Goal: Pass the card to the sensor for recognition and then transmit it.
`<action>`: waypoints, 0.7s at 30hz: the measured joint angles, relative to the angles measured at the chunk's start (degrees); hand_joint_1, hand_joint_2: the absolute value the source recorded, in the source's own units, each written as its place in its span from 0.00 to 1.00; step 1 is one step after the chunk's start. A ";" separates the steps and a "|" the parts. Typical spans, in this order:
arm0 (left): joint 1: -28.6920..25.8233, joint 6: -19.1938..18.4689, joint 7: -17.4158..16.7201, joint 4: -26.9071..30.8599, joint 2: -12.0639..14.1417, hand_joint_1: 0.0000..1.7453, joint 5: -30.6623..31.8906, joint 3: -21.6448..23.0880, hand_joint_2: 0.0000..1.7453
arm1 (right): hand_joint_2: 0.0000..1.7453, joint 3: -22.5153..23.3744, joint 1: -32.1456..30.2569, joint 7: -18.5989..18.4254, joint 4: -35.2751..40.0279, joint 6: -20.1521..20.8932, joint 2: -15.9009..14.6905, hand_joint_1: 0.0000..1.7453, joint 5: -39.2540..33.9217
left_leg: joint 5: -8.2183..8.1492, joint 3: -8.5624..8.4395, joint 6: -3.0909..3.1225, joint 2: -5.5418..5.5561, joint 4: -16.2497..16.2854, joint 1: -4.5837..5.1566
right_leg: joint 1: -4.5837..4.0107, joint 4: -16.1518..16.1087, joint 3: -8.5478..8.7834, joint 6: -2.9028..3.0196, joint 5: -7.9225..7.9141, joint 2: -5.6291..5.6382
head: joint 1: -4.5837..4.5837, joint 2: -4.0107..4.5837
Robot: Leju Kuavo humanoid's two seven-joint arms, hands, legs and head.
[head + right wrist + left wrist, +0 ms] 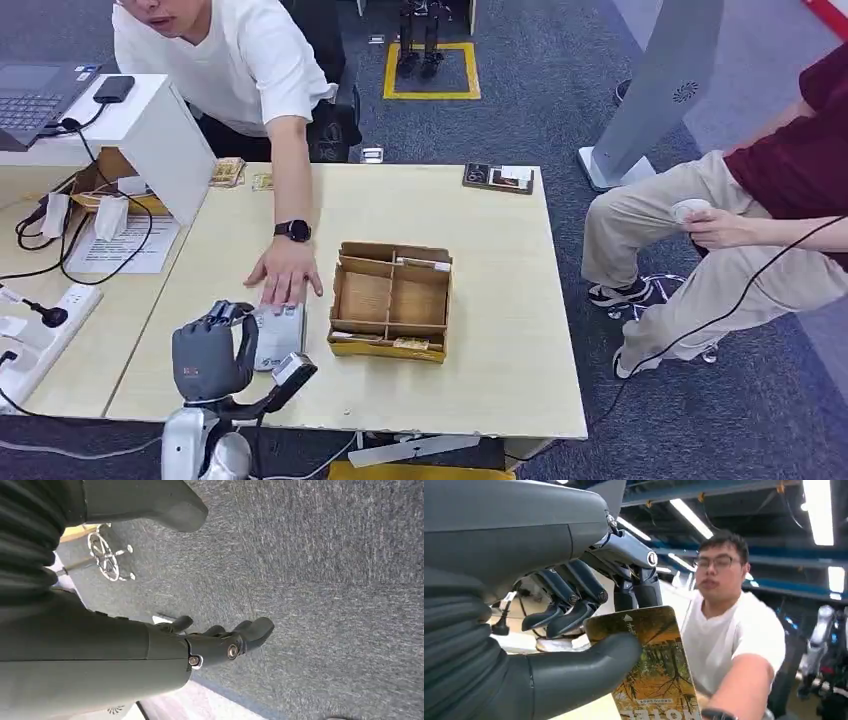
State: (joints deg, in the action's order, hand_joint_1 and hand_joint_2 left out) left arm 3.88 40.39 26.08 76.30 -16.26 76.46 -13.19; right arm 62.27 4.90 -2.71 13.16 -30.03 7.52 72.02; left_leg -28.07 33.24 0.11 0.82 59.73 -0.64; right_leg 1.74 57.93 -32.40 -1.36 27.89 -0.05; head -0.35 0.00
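Observation:
In the left wrist view my left hand (574, 610) pinches a yellow-green printed hotel card (656, 675) between the thumb (589, 662) and the dark fingers (569, 617). The card stands upright out of the grip. In the head view that left hand (210, 350) hovers over the table's near left part, right beside a flat grey-white sensor (280, 335). A person's hand (287, 275) rests on the sensor's far end. My right hand (220, 642) hangs over the grey carpet, its fingers loosely apart and holding nothing.
A cardboard box (390, 300) with compartments stands just right of the sensor. A power strip (40, 330) and cables lie at the left. A phone sits at the table's far edge. A seated person (740, 220) is at the right.

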 joint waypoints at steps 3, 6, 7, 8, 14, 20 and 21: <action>0.73 0.00 1.61 1.14 -0.31 1.00 -2.57 -2.72 1.00 | 1.00 -0.11 -0.05 -0.35 -0.02 -0.09 0.00 0.00 0.02 | 0.00 -0.01 0.00 -0.02 0.00 0.00 | 0.00 0.00 -0.02 0.00 0.00 0.02 | -0.09 0.00; 1.25 0.00 2.08 2.21 -0.42 1.00 -4.06 -4.55 1.00 | 1.00 -0.17 -0.01 -0.50 -0.02 -0.15 0.00 0.00 0.11 | 0.00 -0.01 0.00 0.00 0.00 -0.01 | -0.01 0.00 -0.02 0.00 0.00 -0.01 | -0.07 0.00; 1.26 0.00 1.46 2.41 -0.42 1.00 -3.02 -4.73 1.00 | 1.00 -0.20 0.00 -0.50 -0.02 -0.15 0.00 0.00 -0.04 | 0.00 0.00 0.00 0.00 0.00 -0.01 | -0.01 0.00 -0.02 0.00 0.00 -0.01 | -0.09 0.00; 1.25 -0.02 0.85 2.58 -0.42 1.00 -1.44 -4.86 1.00 | 1.00 -0.26 -0.01 -0.52 -0.02 -0.15 0.00 0.00 -0.09 | 0.00 0.00 0.00 -0.01 0.00 -0.01 | -0.01 0.00 -0.02 0.00 0.00 0.01 | -0.09 0.00; 1.17 -0.02 -1.93 2.80 -0.39 1.00 4.37 -5.38 1.00 | 1.00 -0.57 -0.03 -0.70 -0.07 -0.11 0.00 0.00 -0.11 | 0.00 0.02 0.00 0.00 0.00 0.00 | 0.00 0.00 -0.02 0.00 0.00 0.01 | -0.07 0.00; 1.17 -0.02 -2.59 2.80 -0.37 1.00 4.76 -5.38 1.00 | 1.00 -0.66 -0.02 -0.70 -0.09 -0.11 0.00 0.00 -0.11 | 0.00 0.02 0.00 0.00 0.00 0.00 | 0.00 0.00 -0.02 0.00 0.00 0.01 | -0.07 0.00; 1.17 -0.02 -2.85 2.80 -0.35 1.00 4.92 -5.38 1.00 | 1.00 -0.66 -0.02 -0.70 -0.09 -0.11 0.00 0.00 -0.11 | 0.00 0.02 0.00 0.00 0.00 0.00 | 0.00 0.00 -0.02 0.00 0.00 0.01 | -0.07 0.00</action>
State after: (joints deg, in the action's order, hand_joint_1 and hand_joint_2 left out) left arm 5.05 40.37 23.23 79.10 -16.61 81.38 -18.58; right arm 61.61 4.88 -3.41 13.07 -30.14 7.52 71.91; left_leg -28.07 33.26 0.11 0.82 59.73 -0.64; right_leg 1.75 57.94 -32.41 -1.36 27.90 -0.05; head -0.42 0.00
